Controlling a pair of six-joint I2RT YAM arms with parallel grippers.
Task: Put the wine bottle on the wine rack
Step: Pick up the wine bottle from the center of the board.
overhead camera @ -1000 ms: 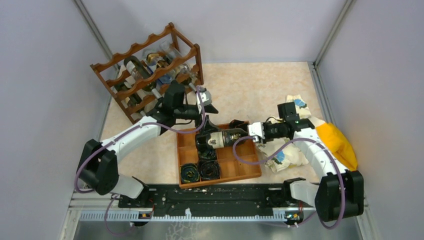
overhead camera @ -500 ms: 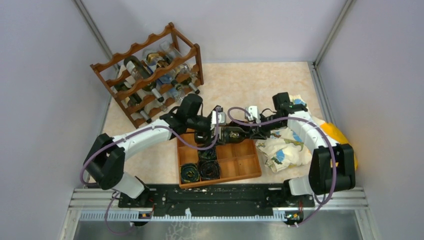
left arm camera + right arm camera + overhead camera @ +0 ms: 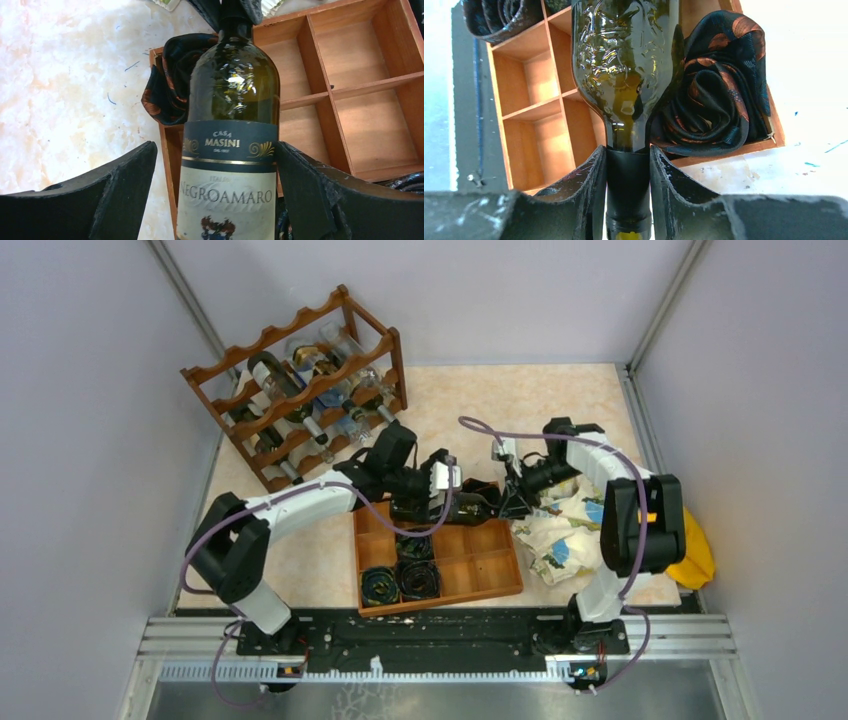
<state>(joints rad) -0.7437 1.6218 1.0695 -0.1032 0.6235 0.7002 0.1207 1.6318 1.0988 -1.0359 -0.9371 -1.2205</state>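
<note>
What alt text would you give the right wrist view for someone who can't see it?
The right claw grips a dark green wine bottle by its neck. Behind it is a wooden compartment tray holding a rolled dark patterned cloth.

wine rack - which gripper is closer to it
Left. The left gripper is off the right end of the wine rack, open around the wine bottle; the right gripper is farther right, shut on the bottle neck.

You lose the base of the wine bottle (image 3: 229, 100) below the left wrist view's lower edge, and its mouth above the upper edge.
</note>
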